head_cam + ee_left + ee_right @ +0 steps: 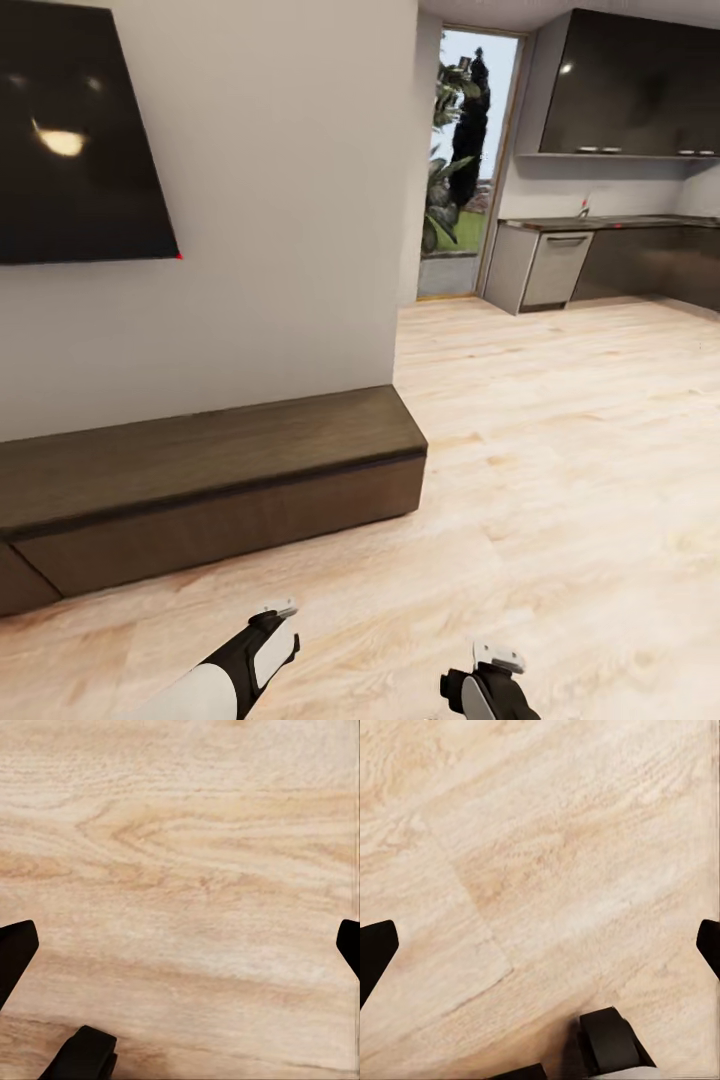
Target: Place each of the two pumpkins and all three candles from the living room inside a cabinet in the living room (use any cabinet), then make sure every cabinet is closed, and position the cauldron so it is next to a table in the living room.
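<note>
Both hands hang low over the pale wood floor [560,480]. The left hand [180,945] shows its dark fingertips at opposite edges of its wrist view, spread wide, bare planks between them. The right hand [540,945] reads the same: fingers far apart, holding nothing. In the head view the left forearm [235,665] and right wrist [490,685] sit at the lower edge, cut off by the frame.

Just beyond them stands the cabinet [210,465], low and long, dark brown, set against the white wall [290,200]. Its flat top is bare. The wide drawer front [230,530] looks flush and closed, with no handle in sight. Judgement: rigid wood, probably heavy to slide; the likeliest purchase is the shadowed groove under the top edge or the end of the front panel, since the smooth face offers nothing to pinch. Its left end runs out of the picture, so its full length cannot be told, though a seam shows a second front panel beginning there.

Above it hangs a black screen [80,130], partly cropped.

Farther right, the floor runs to a kitchen: grey units [620,265] with a worktop [600,222], dark upper cupboards [640,85], and a glass door [465,165] with plants outside. Small items on the worktop are too blurred to name.

Pumpkins, candles, cauldron and coffee table lie somewhere outside these views.
</note>
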Robot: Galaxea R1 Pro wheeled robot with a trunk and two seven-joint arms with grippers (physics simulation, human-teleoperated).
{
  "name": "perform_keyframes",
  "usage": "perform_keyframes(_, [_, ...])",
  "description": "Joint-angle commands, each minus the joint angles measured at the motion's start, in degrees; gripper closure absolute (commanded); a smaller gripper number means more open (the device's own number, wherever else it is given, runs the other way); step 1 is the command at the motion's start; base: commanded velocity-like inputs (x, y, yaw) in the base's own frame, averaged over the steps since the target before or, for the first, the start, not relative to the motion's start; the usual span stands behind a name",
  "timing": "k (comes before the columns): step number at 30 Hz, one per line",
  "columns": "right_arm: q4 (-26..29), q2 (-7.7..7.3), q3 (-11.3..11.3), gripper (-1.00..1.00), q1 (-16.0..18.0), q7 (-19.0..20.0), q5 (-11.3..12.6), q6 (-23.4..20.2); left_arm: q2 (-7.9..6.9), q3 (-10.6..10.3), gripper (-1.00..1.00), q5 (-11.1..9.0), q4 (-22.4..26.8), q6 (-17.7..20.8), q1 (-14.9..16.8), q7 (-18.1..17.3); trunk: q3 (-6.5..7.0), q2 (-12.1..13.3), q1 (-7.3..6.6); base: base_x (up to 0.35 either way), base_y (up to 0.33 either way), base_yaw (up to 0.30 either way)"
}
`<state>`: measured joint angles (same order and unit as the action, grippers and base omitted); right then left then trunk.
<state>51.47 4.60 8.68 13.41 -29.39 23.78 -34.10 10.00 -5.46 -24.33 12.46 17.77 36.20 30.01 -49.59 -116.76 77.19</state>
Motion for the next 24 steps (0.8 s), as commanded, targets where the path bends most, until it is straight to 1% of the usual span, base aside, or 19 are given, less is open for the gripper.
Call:
perform_keyframes(1, [-0.01, -0.03, 0.14, -1.0, 0.03, -0.58, 0.65, -0.09, 0.0, -0.37, -1.0, -0.28, 0.11, 0.33, 0.01, 0.4, 0.1, 0.39, -0.23, -0.002, 0.0, -0.277])
perform_keyframes(6, [-2.34, -0.03, -0.12, -1.0, 0.03, -0.58, 1.02, 0.11, 0.0, -0.35, -1.0, -0.28, 0.11, 0.33, 0.01, 0.4, 0.96, 2.4, -1.33, 0.0, 0.0, -0.277])
perform_keyframes(9, [-2.74, -0.03, -0.18, -1.0, 0.03, -0.65, 1.08, 1.78, 0.0, -0.36, -1.0, -0.28, 0.08, 0.33, 0.01, 0.4, 1.5, 3.6, -1.99, 0.0, 0.0, -0.278])
perform_keyframes(12, [-2.84, 0.0, -1.53, -1.0, 0.03, -0.71, 1.12, 2.59, -0.35, -0.38, -1.0, -0.28, 0.03, 0.33, 0.01, 0.4, 2.04, 4.8, -2.65, 0.0, 0.0, -0.281])
perform_keyframes(14, [-2.86, 0.04, -3.19, -1.0, 0.03, -0.68, 1.16, 2.69, -0.62, -0.4, -1.0, -0.28, 0.02, 0.33, 0.01, 0.4, 2.4, 5.6, -3.09, 0.0, 0.0, -0.286])
perform_keyframes(16, [-2.86, 0.05, -4.18, -1.0, 0.03, -0.62, 1.18, 2.71, -0.71, -0.42, -1.0, -0.28, 0.02, 0.33, 0.01, 0.4, 2.76, 6.41, -3.53, 0.0, 0.0, -0.287])
perform_keyframes(18, [-2.87, 0.05, -4.66, -1.0, 0.03, -0.63, 1.2, 2.72, -0.75, -0.43, -1.0, -0.28, 0.02, 0.33, 0.01, 0.4, 3.12, 7.21, -3.97, 0.0, 0.0, -0.288])
perform_keyframes(23, [-2.9, 0.06, -4.9, -1.0, 0.03, -0.58, 1.26, 2.79, -0.77, -0.39, -1.0, -0.28, 0.02, 0.33, 0.01, 0.37, 4.01, 9.21, -5.07, 0.0, 0.0, -0.288])
perform_keyframes(24, [-2.89, 0.06, -4.9, -1.0, 0.03, -0.58, 1.27, 2.8, -0.79, -0.39, -1.0, -0.28, 0.02, 0.33, 0.01, 0.36, 4.01, 9.21, -5.07, 0.0, 0.0, -0.288])
